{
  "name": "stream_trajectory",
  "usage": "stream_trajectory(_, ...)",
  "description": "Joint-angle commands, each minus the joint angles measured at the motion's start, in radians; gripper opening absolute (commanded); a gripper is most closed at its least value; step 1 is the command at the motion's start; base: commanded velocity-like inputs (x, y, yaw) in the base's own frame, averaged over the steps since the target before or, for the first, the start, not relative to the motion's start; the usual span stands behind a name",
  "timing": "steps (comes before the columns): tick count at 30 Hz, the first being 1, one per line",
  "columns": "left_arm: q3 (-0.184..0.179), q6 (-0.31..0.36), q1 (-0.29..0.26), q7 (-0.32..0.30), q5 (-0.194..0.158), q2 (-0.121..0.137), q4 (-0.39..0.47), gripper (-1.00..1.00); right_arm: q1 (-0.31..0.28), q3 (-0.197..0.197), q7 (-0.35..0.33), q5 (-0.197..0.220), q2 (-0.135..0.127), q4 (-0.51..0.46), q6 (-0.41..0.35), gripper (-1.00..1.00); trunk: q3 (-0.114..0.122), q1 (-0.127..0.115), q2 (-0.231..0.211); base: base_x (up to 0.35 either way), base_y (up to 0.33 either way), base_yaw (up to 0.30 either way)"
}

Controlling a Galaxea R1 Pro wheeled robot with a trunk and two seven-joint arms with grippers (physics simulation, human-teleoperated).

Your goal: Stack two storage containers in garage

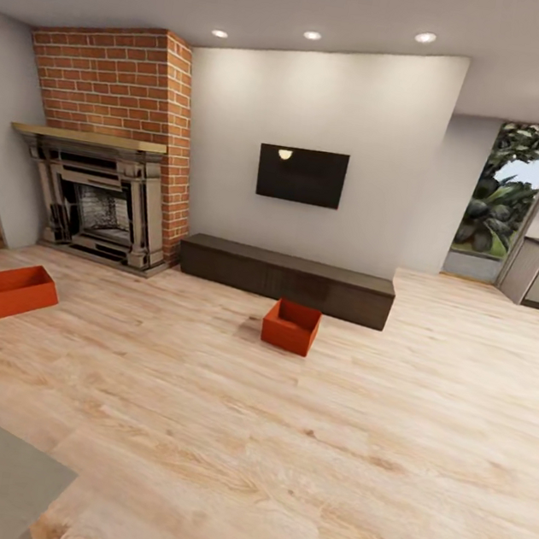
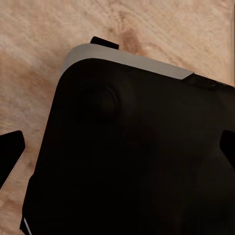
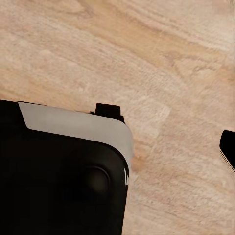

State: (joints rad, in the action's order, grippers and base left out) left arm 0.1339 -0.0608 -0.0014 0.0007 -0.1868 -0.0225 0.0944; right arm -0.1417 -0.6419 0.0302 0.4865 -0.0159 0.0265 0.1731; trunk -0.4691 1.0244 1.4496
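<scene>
Right claw (image 3: 228, 149) fingertip cut off (frame edge)

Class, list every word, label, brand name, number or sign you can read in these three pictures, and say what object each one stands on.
None: no readable text anywhere.
The two orange-red storage containers have plain walls.
The black wall TV is off, with no visible brand mark.
The brick fireplace and dark low cabinet carry no lettering.
Both wrist views show unmarked wood floor and the robot's dark base.
</scene>
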Motion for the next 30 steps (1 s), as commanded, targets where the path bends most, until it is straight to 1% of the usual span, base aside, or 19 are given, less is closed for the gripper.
stream_trajectory(1,0.005,-0.001,0.0,0.0,0.0,-0.001,0.0,1.0,-0.001,-0.008,0.0,0.007,0.001,0.003,0.005,1.0,-0.001,0.001,0.0,0.325,0.087,0.0)
stream_trajectory(9,-0.001,0.004,0.0,0.001,0.008,-0.001,-0.004,1.0,-0.001,-0.008,0.0,0.007,0.001,0.003,0.005,1.0,-0.001,0.001,0.0,0.322,0.032,0.0)
stream_trajectory(26,0.001,0.004,0.0,0.0,0.002,-0.001,-0.003,1.0,-0.001,-0.008,0.001,0.007,0.001,0.003,0.005,1.0,-0.001,0.001,0.0,0.275,-0.164,0.0)
stream_trajectory(30,0.002,0.022,0.0,0.0,-0.001,0.0,-0.004,1.0,-0.001,-0.008,0.001,0.007,0.001,0.003,0.005,1.0,-0.001,0.001,0.0,0.304,-0.1,0.0)
